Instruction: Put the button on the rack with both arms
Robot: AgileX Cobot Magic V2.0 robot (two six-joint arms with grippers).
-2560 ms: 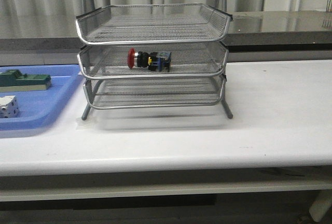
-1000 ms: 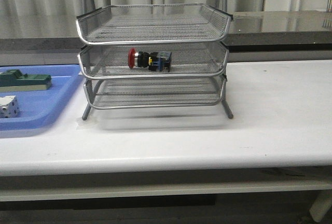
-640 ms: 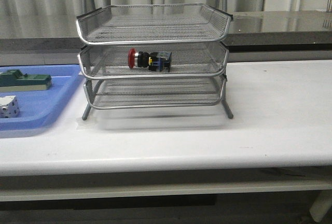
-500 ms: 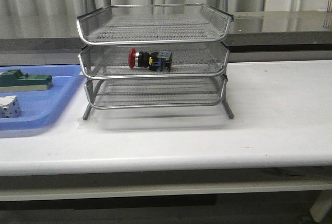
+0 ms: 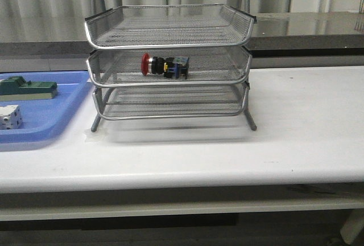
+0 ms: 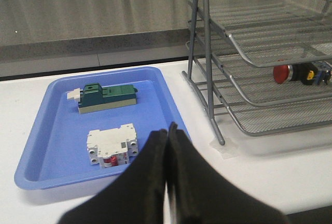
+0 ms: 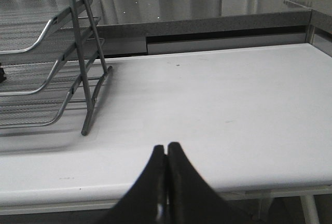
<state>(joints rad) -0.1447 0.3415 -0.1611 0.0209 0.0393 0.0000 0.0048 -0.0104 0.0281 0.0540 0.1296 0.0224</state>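
The red button with its yellow-and-blue rear block lies on its side in the middle tier of the silver wire rack; it also shows in the left wrist view inside the rack. Neither arm shows in the front view. My left gripper is shut and empty, held back over the table's near edge in front of the blue tray. My right gripper is shut and empty, over the table's near edge to the right of the rack.
A flat blue tray left of the rack holds a green block and a white cube-like part; both also show in the left wrist view, green block and white part. A grey counter runs behind the table.
The button stays in the middle tier. The whole front view has shifted a hair to the right; nothing else has moved.
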